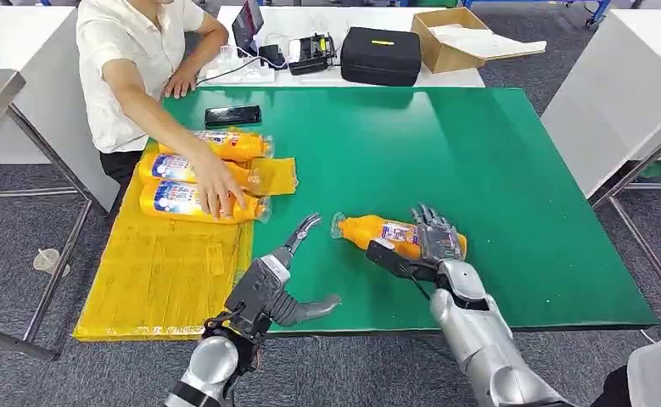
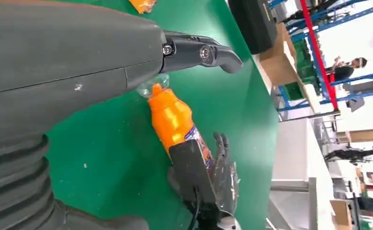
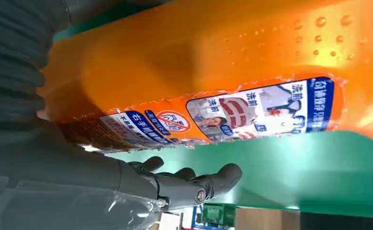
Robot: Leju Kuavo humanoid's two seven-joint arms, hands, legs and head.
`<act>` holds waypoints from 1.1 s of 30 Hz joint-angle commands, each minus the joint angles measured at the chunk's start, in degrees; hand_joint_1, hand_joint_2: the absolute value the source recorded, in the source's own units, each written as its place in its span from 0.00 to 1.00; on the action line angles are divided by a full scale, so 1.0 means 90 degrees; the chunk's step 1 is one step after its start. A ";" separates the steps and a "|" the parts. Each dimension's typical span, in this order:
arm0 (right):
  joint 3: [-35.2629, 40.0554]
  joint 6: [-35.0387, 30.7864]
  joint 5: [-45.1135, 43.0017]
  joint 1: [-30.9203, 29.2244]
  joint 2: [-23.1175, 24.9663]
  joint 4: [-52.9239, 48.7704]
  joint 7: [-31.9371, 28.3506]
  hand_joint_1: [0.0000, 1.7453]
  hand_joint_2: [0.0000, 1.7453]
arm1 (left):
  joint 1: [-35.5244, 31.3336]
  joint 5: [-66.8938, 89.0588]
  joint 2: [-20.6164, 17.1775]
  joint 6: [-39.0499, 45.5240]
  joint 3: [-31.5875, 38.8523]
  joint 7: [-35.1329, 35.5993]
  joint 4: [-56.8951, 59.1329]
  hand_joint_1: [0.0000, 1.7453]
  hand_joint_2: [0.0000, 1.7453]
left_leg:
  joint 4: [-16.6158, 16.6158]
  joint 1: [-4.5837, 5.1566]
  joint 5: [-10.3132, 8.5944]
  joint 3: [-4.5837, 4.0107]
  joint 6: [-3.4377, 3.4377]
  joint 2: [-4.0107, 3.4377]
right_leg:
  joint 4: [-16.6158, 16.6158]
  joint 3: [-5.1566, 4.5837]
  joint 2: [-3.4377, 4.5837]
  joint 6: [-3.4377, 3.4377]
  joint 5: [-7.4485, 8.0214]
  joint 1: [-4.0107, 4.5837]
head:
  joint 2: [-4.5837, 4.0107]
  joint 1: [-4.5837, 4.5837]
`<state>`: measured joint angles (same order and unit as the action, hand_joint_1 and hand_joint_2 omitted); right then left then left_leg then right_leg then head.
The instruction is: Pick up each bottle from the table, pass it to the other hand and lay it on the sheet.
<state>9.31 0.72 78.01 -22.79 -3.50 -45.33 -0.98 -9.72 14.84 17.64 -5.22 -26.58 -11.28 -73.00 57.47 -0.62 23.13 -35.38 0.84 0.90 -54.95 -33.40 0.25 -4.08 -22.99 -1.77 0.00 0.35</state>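
An orange bottle [image 1: 373,231] [image 2: 172,117] [image 3: 222,57] lies on its side on the green table cover [image 1: 479,161], cap end toward my left. My right hand [image 1: 435,242] [image 2: 213,177] sits at its base end, palm against the bottle, thumb on the near side and fingers [image 3: 184,184] reaching across past the far side. My left hand [image 1: 280,284] [image 2: 79,62] hovers open just left of the cap, holding nothing. Three more orange bottles [image 1: 191,170] lie on the yellow sheet [image 1: 165,271] at the left.
A person sits at the table's far left, one hand [image 1: 216,191] resting on the bottles on the sheet. A black phone [image 1: 232,115] lies behind them. A black case [image 1: 382,55] and a cardboard box [image 1: 454,38] stand on the white table beyond.
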 commanded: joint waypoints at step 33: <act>-0.0232 0.0975 -0.5054 0.1347 -0.0413 -0.1543 -0.3052 1.00 1.00 | -0.0026 -0.0682 0.0247 -0.0263 -0.0129 -0.0035 0.0326 0.00 1.00 | 0.0003 -0.0008 0.0041 0.0042 -0.0002 -0.0015 | 0.0012 0.0088 0.0001 0.0034 -0.0018 0.0016 | 0.0000 0.0000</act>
<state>8.28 7.47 39.35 -14.86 -10.69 -54.35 -25.11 -9.89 11.78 17.59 -7.15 -27.23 -11.91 -72.96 57.48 -0.62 23.43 -35.02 0.85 0.69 -54.86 -32.71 0.41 -4.05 -23.08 -1.73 0.00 0.35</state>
